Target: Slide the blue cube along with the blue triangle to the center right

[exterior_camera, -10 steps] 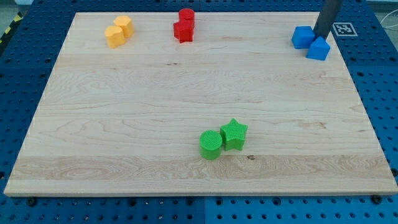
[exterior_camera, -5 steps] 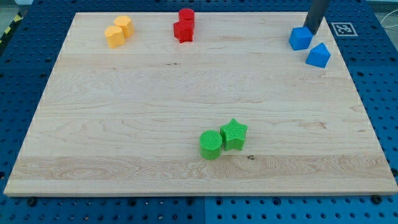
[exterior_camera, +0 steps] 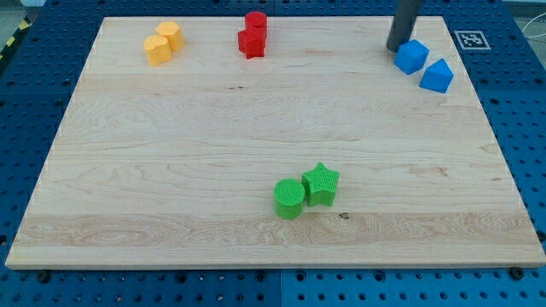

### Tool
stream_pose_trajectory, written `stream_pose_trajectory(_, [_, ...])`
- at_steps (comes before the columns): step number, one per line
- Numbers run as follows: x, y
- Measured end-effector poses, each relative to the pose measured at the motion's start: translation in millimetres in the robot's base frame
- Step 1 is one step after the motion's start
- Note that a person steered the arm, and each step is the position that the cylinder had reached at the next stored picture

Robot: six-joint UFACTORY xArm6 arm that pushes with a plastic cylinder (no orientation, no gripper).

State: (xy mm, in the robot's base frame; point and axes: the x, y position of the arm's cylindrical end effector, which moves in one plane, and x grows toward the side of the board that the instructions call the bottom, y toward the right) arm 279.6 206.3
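Camera view shows two yellow blocks (exterior_camera: 162, 43) near the top-left corner, two red blocks (exterior_camera: 252, 35) at the top edge, and green ones (exterior_camera: 306, 191) lower centre. My tip (exterior_camera: 397, 48), holding nothing, touches the blue cube (exterior_camera: 412, 56) near the top-right corner; the blue triangle (exterior_camera: 437, 76) sits just beside.

Legible text, labels, numbers: none. One black-and-white square fiducial marker (exterior_camera: 468, 39), pattern only, on the blue surface just outside the board's corner, to the view's right of my tip (exterior_camera: 397, 47).

Blue cube (exterior_camera: 411, 56), blue triangle (exterior_camera: 437, 76), green star (exterior_camera: 321, 183), pale wooden board (exterior_camera: 171, 170).
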Motion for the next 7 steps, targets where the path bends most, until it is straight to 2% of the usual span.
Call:
stream_pose_trajectory(3, [29.7,54.1])
stream_pose_trajectory(5, [23.7,26.0])
stream_pose_trajectory(7, [50.8,26.3])
